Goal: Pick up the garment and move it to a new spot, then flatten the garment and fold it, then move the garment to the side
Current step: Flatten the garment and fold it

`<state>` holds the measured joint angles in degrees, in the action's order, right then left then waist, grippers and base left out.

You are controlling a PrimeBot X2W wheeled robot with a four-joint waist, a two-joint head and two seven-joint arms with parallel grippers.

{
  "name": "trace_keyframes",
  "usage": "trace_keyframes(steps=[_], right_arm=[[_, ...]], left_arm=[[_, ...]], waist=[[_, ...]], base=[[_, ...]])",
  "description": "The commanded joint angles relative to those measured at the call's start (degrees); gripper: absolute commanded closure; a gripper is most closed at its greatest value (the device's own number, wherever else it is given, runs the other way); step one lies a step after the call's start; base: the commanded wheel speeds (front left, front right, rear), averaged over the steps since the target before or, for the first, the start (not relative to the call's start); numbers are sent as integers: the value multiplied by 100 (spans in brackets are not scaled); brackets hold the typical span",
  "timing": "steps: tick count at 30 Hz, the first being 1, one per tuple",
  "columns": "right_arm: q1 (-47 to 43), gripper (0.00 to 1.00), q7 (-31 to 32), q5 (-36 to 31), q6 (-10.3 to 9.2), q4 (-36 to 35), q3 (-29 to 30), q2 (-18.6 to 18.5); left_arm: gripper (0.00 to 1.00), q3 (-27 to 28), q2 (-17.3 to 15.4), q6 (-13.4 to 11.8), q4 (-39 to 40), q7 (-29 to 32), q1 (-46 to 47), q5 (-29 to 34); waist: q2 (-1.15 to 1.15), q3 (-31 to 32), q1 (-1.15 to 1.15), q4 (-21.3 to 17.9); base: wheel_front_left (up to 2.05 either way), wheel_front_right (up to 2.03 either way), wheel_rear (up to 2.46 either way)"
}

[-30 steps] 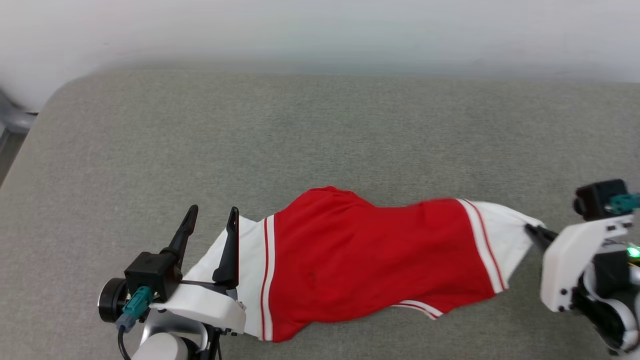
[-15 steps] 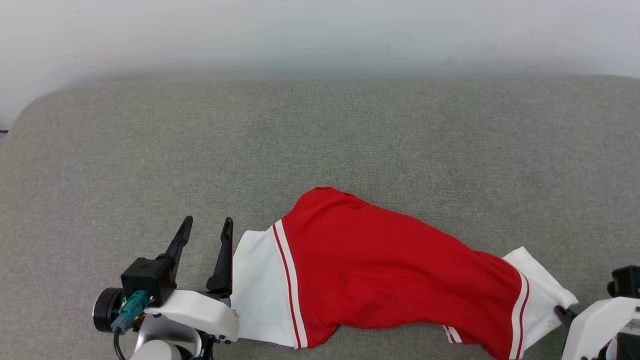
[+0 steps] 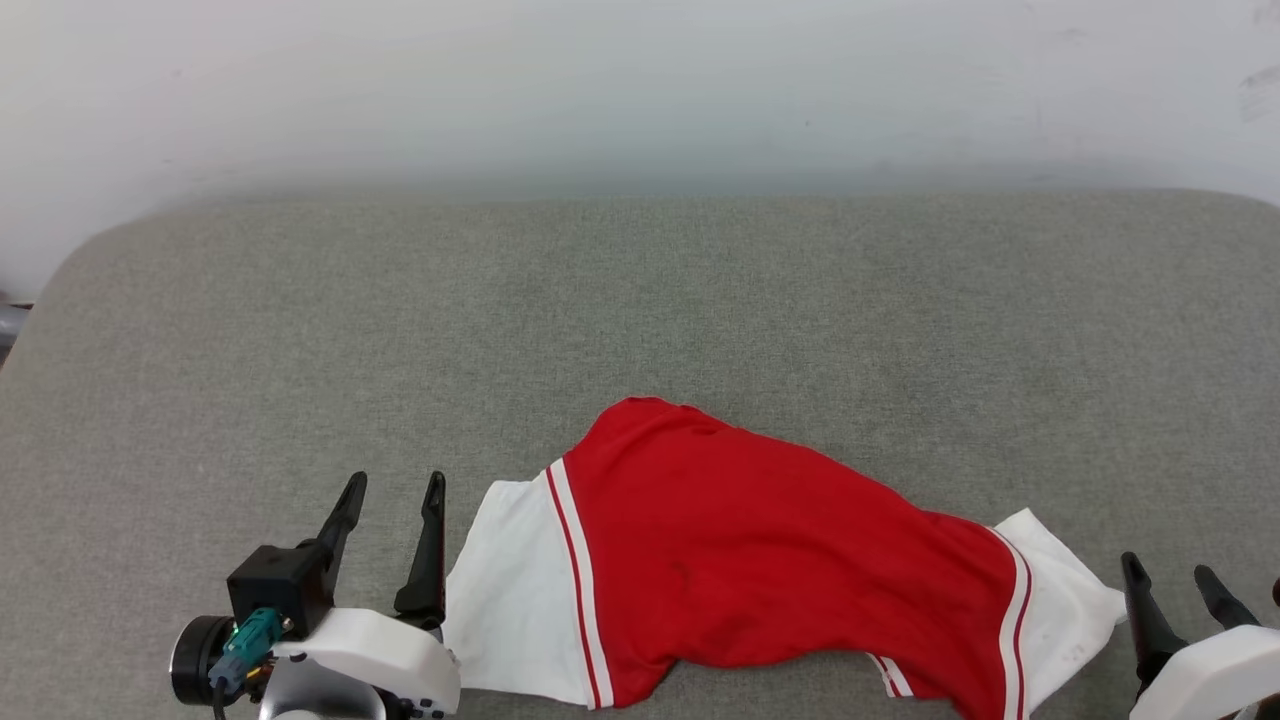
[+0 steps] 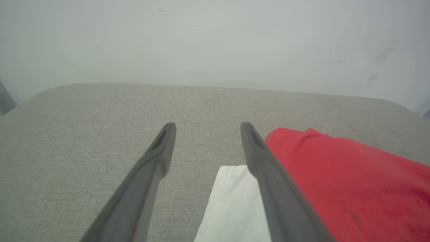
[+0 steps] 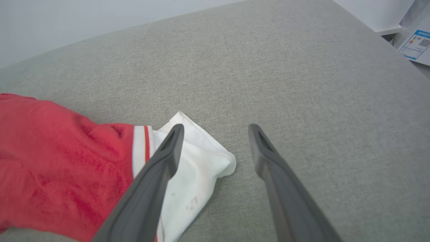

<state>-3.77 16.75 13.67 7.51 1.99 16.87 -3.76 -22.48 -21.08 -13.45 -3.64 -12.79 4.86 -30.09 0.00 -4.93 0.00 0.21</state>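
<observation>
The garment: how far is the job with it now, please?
Looks done: the garment lies set down on the grey cushion, in neither gripper. In hand: the left gripper and the right gripper stand open, one beside each white end of it. Left: it is bunched, not flat, so flattening, folding and moving it aside remain.

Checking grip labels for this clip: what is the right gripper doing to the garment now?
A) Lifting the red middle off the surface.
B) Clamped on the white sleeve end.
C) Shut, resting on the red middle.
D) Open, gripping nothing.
D: the right gripper has its fingers spread wide, and the garment lies loose on the grey cushion, its white sleeve end unpinched.
</observation>
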Motion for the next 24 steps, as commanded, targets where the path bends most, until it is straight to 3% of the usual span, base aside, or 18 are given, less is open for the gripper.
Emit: trace_keyframes(steps=[1, 11, 17, 21, 22, 24], right_arm=[[-123, 0, -276, -90, -4, -99, -27, 50], [-219, 0, -1316, -471, -4, -697, -835, 89], [-315, 0, -1543, -583, -3, -935, -1254, 88], [-371, 0, -1530, -637, -4, -1090, -1439, 90], [-378, 0, -1492, -619, -4, -1176, -1564, 92], [-341, 0, -1482, -568, -4, -1198, -1626, 90]], left_arm=[[0, 36, -40, -41, -1, -20, -116, -40], [0, 161, -159, -111, -88, 46, -262, -163], [0, 116, -281, -26, -230, 290, -338, -261], [0, -33, -473, 201, -360, 991, -287, -489], [0, -213, -696, 428, -416, 1810, -160, -691], [0, -303, -824, 556, -432, 2343, -62, -836]], waist=[[0, 135, 0, -51], [0, 382, 0, -174], [0, 439, 0, -210], [0, 396, 0, -234], [0, 297, 0, -259], [0, 219, 0, -286]], base=[[0, 0, 0], [0, 0, 0], [0, 0, 0], [0, 0, 0], [0, 0, 0], [0, 0, 0]])
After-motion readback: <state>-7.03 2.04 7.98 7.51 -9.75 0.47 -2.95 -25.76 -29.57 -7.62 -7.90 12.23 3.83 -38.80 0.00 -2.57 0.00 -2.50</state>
